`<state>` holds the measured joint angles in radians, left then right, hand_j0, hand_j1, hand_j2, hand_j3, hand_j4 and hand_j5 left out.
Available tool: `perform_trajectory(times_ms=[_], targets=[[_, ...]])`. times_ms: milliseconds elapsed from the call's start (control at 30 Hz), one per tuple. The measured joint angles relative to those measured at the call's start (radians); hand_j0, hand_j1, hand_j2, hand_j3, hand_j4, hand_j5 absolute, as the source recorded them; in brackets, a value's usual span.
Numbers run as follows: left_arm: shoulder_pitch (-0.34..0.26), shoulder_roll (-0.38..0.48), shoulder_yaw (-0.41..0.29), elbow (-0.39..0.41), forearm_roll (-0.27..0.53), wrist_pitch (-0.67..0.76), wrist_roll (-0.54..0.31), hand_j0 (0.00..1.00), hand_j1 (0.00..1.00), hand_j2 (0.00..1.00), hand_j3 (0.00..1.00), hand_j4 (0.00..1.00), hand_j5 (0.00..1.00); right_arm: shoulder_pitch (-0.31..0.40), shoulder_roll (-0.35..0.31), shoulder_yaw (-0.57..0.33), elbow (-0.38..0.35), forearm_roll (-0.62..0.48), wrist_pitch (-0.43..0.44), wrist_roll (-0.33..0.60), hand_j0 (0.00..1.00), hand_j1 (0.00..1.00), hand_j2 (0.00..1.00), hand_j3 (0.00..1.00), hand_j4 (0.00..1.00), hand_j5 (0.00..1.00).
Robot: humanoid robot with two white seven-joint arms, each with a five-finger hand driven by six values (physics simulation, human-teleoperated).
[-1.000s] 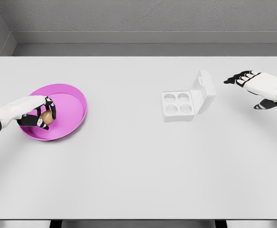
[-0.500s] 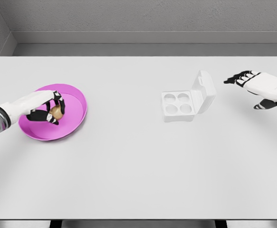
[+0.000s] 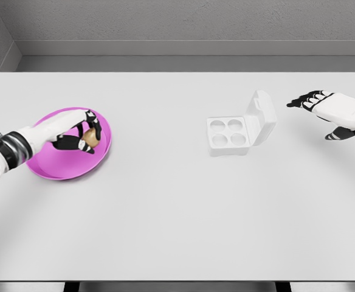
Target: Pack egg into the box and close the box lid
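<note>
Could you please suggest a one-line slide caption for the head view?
Left hand grips the egg over the pink plate; the open box waits beside the open right hand.

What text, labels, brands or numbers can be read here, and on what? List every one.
None. The white four-cup egg box, its open lid, the shallow magenta plate, the brown egg, the white table and both hands show no readable marks.

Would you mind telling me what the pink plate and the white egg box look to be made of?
Pink plate: seemingly matte plastic, given its uniform colour and lack of glare. White egg box: moulded foam or plastic, judging by its soft rounded cups and thick lid; which one is unclear.
</note>
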<state>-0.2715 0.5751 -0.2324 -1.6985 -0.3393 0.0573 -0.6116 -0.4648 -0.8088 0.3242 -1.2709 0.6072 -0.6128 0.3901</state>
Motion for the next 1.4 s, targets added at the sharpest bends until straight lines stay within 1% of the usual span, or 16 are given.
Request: perform_trajectory(times_ms=[400,600,833,1167,1400], targets=[[-0.031,-0.063,-0.005,-0.006,0.000,-0.001,0.000,0.23,0.23,0.23,0.23,0.23,0.23,0.000,0.000,0.000,0.000,0.001,0.000,0.000,1.00,1.00,1.00,1.00,1.00,1.00],[-0.063,-0.102,-0.017,-0.005,0.000,-0.006,0.000,0.23,0.23,0.23,0.23,0.23,0.23,0.000,-0.001,0.000,0.000,0.000,0.000,0.000,1.00,1.00,1.00,1.00,1.00,1.00],[-0.071,-0.159,-0.031,-0.003,-0.002,-0.007,0.000,0.23,0.23,0.23,0.23,0.23,0.23,0.000,-0.001,0.000,0.000,0.000,0.000,0.000,1.00,1.00,1.00,1.00,1.00,1.00],[-0.107,-0.241,-0.069,0.010,-0.004,-0.004,0.000,0.21,0.21,0.21,0.21,0.21,0.21,0.000,0.000,0.000,0.000,0.001,0.000,0.000,1.00,1.00,1.00,1.00,1.00,1.00],[-0.138,-0.297,-0.096,0.040,-0.005,-0.003,0.000,0.21,0.21,0.21,0.21,0.21,0.21,0.000,-0.001,0.000,0.000,0.000,0.000,0.000,1.00,1.00,1.00,1.00,1.00,1.00]])
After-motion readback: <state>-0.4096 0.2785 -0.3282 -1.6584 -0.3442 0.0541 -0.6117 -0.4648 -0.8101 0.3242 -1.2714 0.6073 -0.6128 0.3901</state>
